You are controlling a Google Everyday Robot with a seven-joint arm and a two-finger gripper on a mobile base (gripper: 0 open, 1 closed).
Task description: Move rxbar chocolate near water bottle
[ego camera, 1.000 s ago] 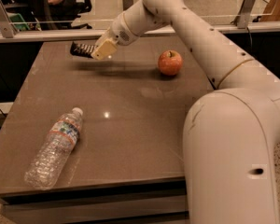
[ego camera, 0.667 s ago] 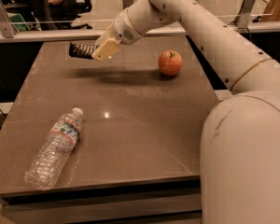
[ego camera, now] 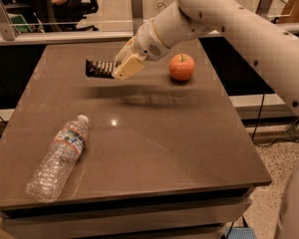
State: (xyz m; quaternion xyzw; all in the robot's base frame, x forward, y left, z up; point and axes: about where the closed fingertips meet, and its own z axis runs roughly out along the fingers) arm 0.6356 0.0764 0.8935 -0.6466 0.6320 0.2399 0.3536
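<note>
My gripper point(ego camera: 120, 68) is shut on the rxbar chocolate point(ego camera: 98, 68), a dark flat bar with pale lettering that sticks out to the left of the fingers. It is held in the air above the far middle of the table, with its shadow on the tabletop below. The water bottle point(ego camera: 59, 156) lies on its side at the front left of the table, clear and crinkled, white cap pointing toward the back. The bar is well apart from the bottle, up and to the right of it.
A round orange-red apple point(ego camera: 181, 66) stands at the back right of the brown table point(ego camera: 169, 148). My white arm point(ego camera: 229, 19) comes in from the right. A rail and a seated person lie behind the table's far edge.
The gripper with the bar has moved away from the back left corner, toward the front and middle of the table, and hangs higher above the surface. Bottle and apple have not moved.
</note>
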